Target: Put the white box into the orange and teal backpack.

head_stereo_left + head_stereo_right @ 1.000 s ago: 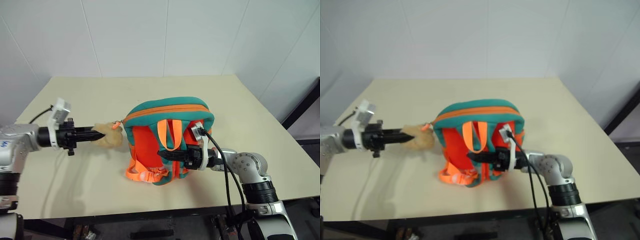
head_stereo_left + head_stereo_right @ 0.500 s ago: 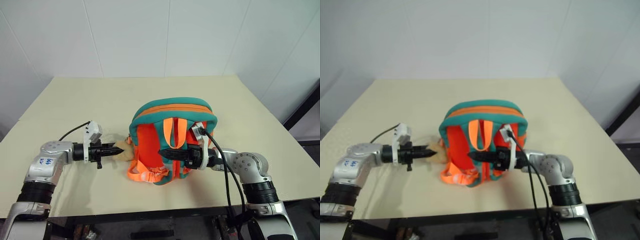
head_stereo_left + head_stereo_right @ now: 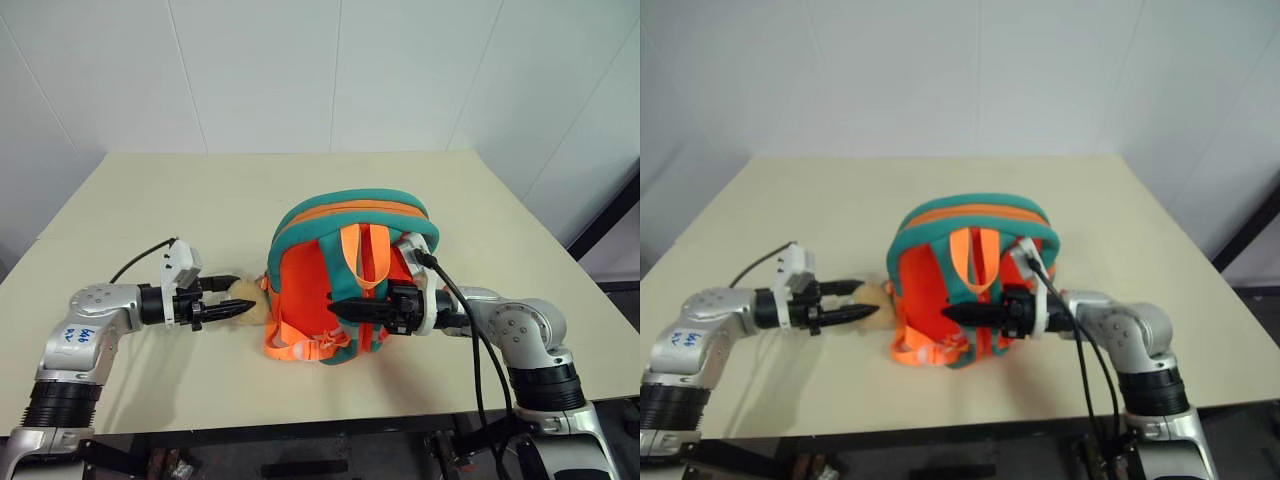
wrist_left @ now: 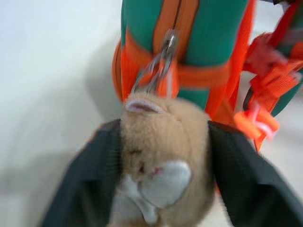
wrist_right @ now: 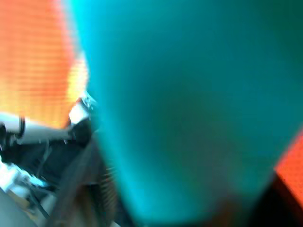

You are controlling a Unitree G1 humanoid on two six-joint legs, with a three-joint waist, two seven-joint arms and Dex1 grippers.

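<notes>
The orange and teal backpack (image 3: pixel 350 215) stands upright mid-table with its strap side facing me. Its tan plush toy (image 3: pixel 247 302) hangs off the left side on a clip. My left gripper (image 3: pixel 228 298) is open, and its black fingers (image 4: pixel 90 179) flank the plush toy (image 4: pixel 161 142) on both sides. Reaching in from the right, my right gripper (image 3: pixel 340 306) lies across the backpack's strap side. It is open, with a teal padded strap (image 5: pixel 189 104) between its fingers. The white box is out of view.
The beige table (image 3: pixel 150 200) stretches wide to the left of and behind the backpack. A white wall rises behind it. A black cable (image 3: pixel 470 320) loops from my right wrist. A dark frame (image 3: pixel 610 215) stands past the table's right edge.
My left gripper carried the plush toy in toward the backpack, then spread its fingers. The right gripper's fingers have parted too. The backpack shifted slightly to the right.
</notes>
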